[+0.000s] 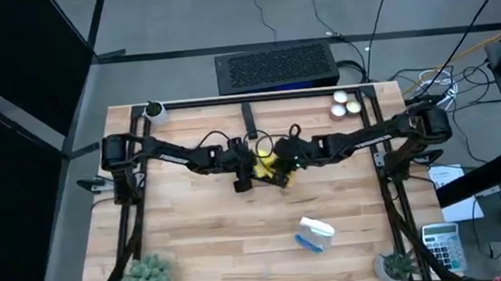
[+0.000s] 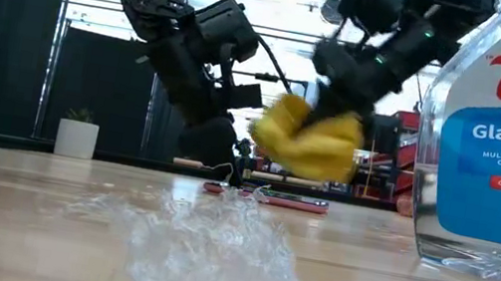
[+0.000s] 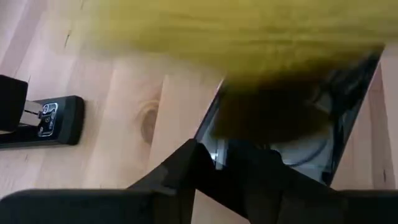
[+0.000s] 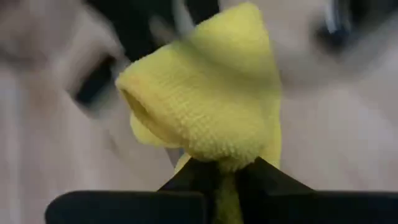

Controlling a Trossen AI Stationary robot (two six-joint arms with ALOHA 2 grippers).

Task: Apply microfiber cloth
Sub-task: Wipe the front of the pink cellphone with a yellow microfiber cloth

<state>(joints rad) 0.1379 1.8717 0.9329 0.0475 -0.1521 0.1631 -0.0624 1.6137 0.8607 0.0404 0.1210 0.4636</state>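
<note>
From my overhead feed, a clear spray bottle with a blue label stands upright on the wooden table at about five o'clock. Three small white round things sit near one o'clock. A small plant stands at seven o'clock, another plant at the five o'clock corner.

Evenly lit from above, bright ceiling lights glaring behind in low view. Motion-blurred microfiber cloth and right gripper; near plastic wrap out of focus.
</note>
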